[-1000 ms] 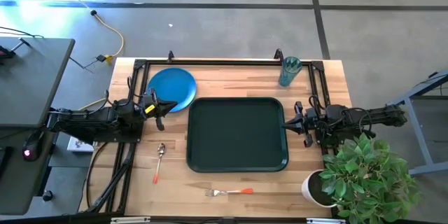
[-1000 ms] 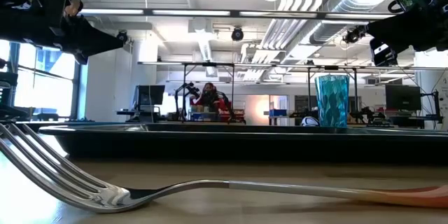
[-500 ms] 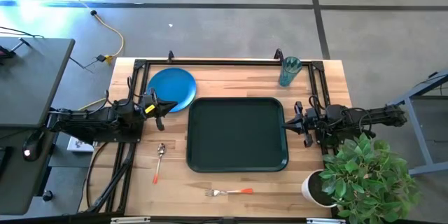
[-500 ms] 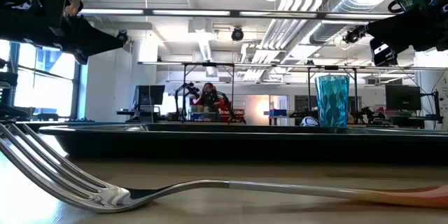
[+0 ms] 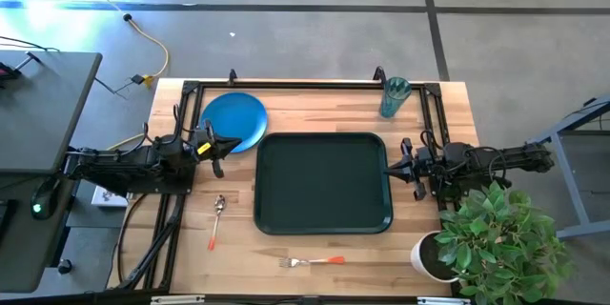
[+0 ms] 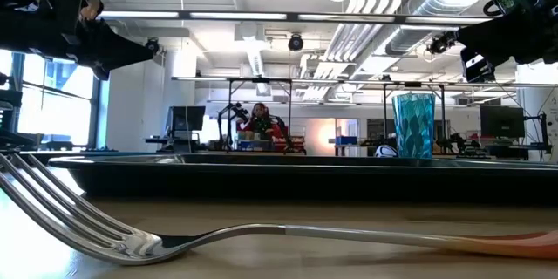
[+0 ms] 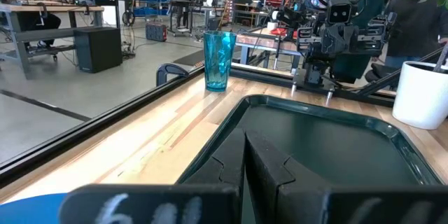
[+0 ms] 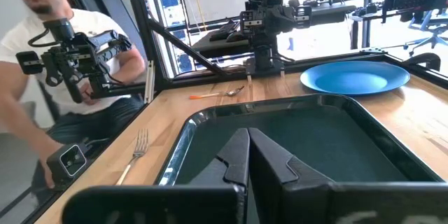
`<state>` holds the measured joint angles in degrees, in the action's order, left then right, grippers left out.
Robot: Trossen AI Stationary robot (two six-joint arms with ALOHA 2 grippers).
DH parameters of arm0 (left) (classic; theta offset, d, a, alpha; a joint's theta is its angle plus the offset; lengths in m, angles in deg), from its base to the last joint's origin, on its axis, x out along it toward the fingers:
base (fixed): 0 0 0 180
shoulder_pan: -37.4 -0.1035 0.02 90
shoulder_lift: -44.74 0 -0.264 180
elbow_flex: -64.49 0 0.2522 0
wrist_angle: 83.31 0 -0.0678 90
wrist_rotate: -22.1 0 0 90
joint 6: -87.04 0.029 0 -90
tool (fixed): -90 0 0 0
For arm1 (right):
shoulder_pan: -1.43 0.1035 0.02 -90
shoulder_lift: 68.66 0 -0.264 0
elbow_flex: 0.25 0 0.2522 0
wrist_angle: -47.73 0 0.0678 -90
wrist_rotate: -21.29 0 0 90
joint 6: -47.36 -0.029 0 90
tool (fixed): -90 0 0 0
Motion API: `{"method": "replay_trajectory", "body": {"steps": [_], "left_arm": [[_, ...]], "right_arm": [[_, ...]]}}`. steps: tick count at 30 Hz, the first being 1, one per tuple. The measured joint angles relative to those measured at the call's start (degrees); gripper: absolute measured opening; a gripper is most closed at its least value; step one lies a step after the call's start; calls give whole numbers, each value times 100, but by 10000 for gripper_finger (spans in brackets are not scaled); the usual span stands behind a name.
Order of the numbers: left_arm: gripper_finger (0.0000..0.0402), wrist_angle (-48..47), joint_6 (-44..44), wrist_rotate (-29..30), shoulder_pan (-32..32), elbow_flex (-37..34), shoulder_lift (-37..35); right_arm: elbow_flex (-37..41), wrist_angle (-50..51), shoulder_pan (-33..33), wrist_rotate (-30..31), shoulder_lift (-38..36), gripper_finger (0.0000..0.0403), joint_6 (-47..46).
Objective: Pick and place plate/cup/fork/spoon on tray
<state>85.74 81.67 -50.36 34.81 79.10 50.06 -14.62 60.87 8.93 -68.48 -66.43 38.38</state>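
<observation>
Nothing sits on the tray (image 5: 324, 183) yet. My left gripper (image 5: 221, 146) hangs pressed together at the plate's (image 5: 234, 120) lower edge, left of centre in the overhead view; my right gripper (image 5: 405, 164), also pressed together, waits at the tray's right rim. I should spread the left fingers, then pinch the plate's rim squarely. The cup (image 5: 395, 97) stands upper right, the spoon (image 5: 217, 218) and fork (image 5: 311, 261) lower down.

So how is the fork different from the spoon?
The fork ends in pointed tines, while the spoon ends in a round bowl. The fork lies crosswise by the table's near edge, below the tray; the spoon lies lengthwise to the tray's left. Both have orange-red handles and silver metal ends, and both lie on the wood, not yet on the tray.
</observation>
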Motion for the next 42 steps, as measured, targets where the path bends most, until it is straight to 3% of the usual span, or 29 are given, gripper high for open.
{"method": "replay_trajectory", "body": {"steps": [22,30,36,42], "left_arm": [[3,2,-7,0,-2,0,-1],[3,46,-456,0,-2,-2,-1],[3,790,-507,553,-4,-4,0],[3,1088,-456,516,-4,-4,-2]], "right_arm": [[-2,-1,1,0,-1,0,0],[0,0,-1,0,-1,0,0],[-2,1,0,0,-2,0,0],[1,-33,-2,227,-1,0,4]]}}
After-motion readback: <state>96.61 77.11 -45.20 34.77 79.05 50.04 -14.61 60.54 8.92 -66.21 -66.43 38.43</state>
